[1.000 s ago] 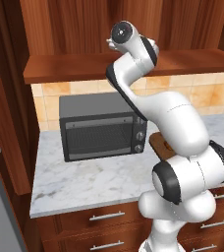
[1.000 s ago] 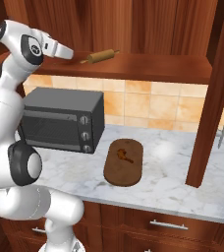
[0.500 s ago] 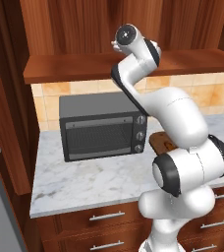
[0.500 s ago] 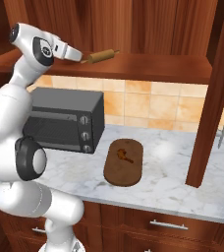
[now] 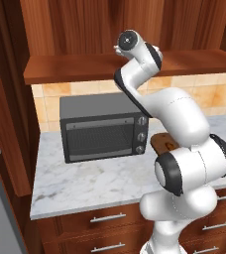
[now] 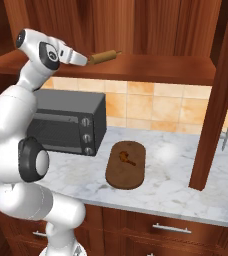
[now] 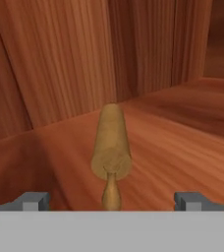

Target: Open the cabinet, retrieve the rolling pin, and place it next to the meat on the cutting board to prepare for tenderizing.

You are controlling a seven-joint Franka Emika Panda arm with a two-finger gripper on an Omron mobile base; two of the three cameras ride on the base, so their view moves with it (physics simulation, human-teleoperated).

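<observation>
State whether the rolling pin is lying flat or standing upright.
Lying flat: the rolling pin rests lengthwise on the cabinet floor, handle toward the open pincer.

arm: reaches way up and forward, elbow bent, wrist at upper-shelf height
hand: points level into the recess
gripper (image 7: 111,199): jaws spread wide apart, nothing clamped between the fingertips (image 7: 33,199)

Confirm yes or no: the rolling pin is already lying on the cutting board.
No: the rolling pin lies on the cabinet shelf, while the cutting board on the counter carries just the meat.
</observation>
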